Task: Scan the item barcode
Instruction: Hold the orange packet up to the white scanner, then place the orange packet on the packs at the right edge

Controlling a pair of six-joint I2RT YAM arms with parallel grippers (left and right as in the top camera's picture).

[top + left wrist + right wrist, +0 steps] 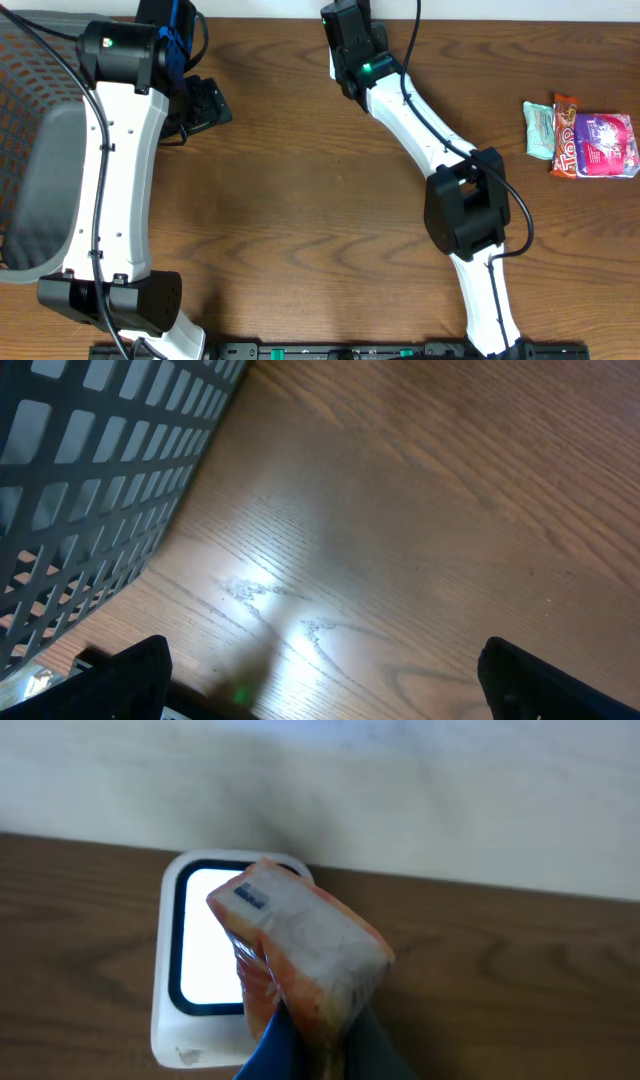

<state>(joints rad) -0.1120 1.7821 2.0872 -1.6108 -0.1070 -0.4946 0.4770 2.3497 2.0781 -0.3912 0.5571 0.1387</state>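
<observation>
Holding the packet (300, 955) clamped in my right hand (325, 1055), I should turn its barcode face squarely toward the scanner (200, 960) window.

Both arms are built in the same way: long white shells joined by rounded black housings. On the left arm (115, 180) a thin black cable (99, 200) runs along the white shell, and small dark screws (127, 127) sit on it. Its upper black housing (118, 55) carries a small green light (110, 42), with a blue part (178, 40) beside it. The right arm (420, 118) also has a green lamp (368, 68), and a black cable loop (522, 215) next to its big black joint (463, 212). The fingers (545, 680) of the left tool (320, 670) are black and blunt.
</observation>
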